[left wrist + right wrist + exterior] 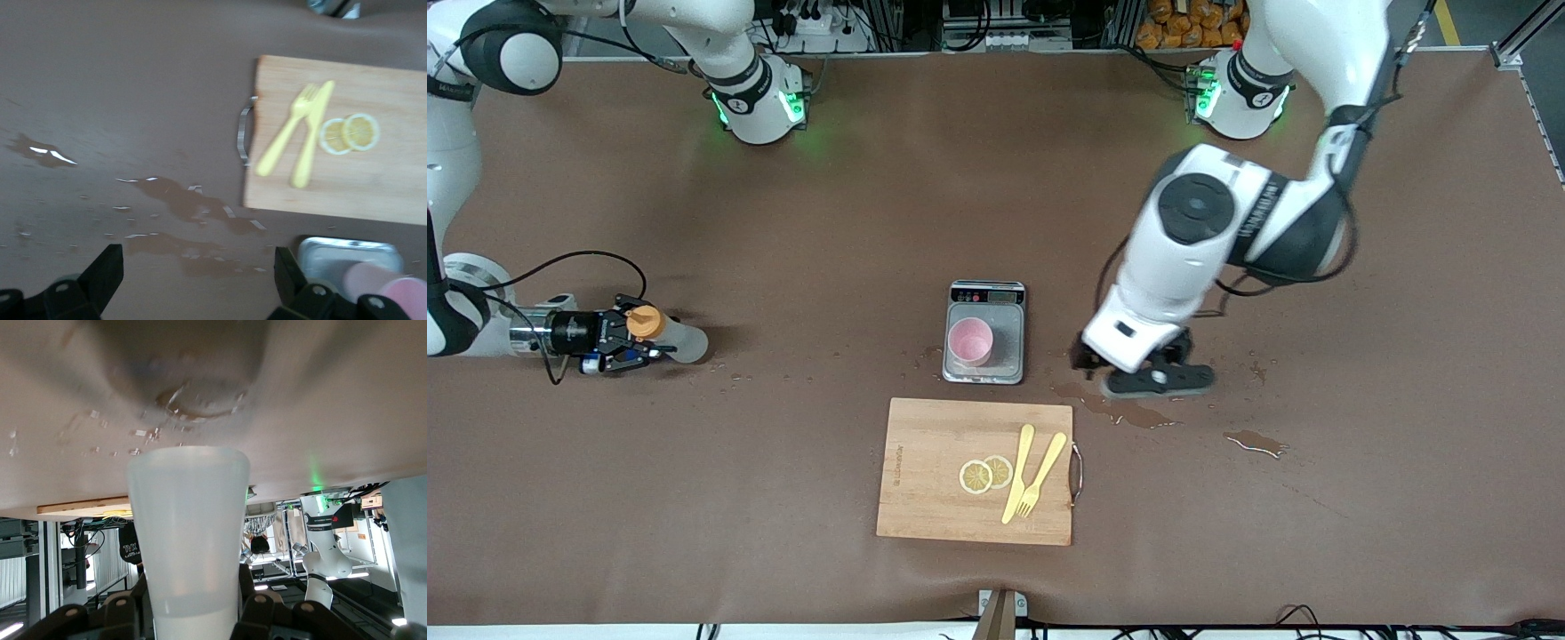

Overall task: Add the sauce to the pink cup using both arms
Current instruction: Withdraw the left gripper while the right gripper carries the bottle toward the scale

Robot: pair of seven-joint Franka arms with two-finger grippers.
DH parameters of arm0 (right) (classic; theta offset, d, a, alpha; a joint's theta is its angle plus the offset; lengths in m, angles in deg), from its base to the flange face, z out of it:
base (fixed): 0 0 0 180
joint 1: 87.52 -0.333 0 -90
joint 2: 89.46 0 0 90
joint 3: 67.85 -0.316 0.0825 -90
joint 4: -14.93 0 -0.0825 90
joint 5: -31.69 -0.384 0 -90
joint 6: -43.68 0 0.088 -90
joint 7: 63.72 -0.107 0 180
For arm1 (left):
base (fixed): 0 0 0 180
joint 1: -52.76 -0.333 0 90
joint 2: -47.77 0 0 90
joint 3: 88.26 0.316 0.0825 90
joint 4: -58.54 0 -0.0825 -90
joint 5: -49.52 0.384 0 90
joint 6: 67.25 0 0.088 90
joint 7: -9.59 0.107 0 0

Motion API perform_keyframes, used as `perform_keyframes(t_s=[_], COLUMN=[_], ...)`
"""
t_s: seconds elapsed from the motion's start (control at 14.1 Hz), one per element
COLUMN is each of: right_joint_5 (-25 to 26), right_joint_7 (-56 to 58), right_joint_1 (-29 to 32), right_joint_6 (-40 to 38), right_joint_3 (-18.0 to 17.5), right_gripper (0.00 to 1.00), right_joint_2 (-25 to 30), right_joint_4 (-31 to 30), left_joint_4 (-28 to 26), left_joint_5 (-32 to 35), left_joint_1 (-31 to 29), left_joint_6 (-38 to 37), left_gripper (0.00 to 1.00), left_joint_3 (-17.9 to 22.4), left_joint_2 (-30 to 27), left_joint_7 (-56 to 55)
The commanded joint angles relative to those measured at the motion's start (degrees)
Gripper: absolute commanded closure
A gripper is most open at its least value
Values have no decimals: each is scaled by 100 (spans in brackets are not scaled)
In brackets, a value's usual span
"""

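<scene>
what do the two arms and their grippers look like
Both arms are white with rounded dark joint caps, black cables looped alongside and green-lit bases. The left arm carries black lettering on its link. The left gripper and right gripper are black two-finger units; the right one shows small blue parts.

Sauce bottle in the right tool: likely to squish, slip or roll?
The sauce bottle looks like thin translucent plastic, so it probably flexes under the right tool. Its tapered, smooth body may slide. Lying on its side, the round shape would likely roll if released.

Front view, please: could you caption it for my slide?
Right gripper grips the sauce bottle; open left gripper moves high over the table, right of the pink cup on the scale.
</scene>
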Motion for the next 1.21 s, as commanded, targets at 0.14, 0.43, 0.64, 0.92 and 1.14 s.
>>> perform_keyframes(t_s=[0.14, 0.43, 0.64, 0.92, 1.14], right_joint_5=[-23, -23, -6, 327, 653], right_joint_7=[-812, -1331, -1840, -2816, -3440], right_joint_1=[-431, -923, -1319, -1942, -2374], right_joint_6=[235, 920, 1360, 1870, 2292], right_joint_3=[51, 51, 51, 60, 60], right_gripper=[61, 61, 61, 61, 61], right_joint_2=[722, 1363, 1874, 2296, 2481], right_joint_4=[-165, -603, -903, -903, -886], left_joint_4=[-187, -974, -1812, -3487, -3748], left_joint_5=[-44, -36, -254, -964, -1152], left_joint_1=[-949, -1196, -1608, -2197, -2181], left_joint_6=[-336, -511, -241, 1239, 1263], left_gripper=[0, 0, 0, 0, 0], left_joint_3=[-83, -118, -171, -232, -259], left_joint_2=[-253, -854, -1570, -2657, -2881], left_joint_7=[1121, 1121, 1689, 2377, 2369])
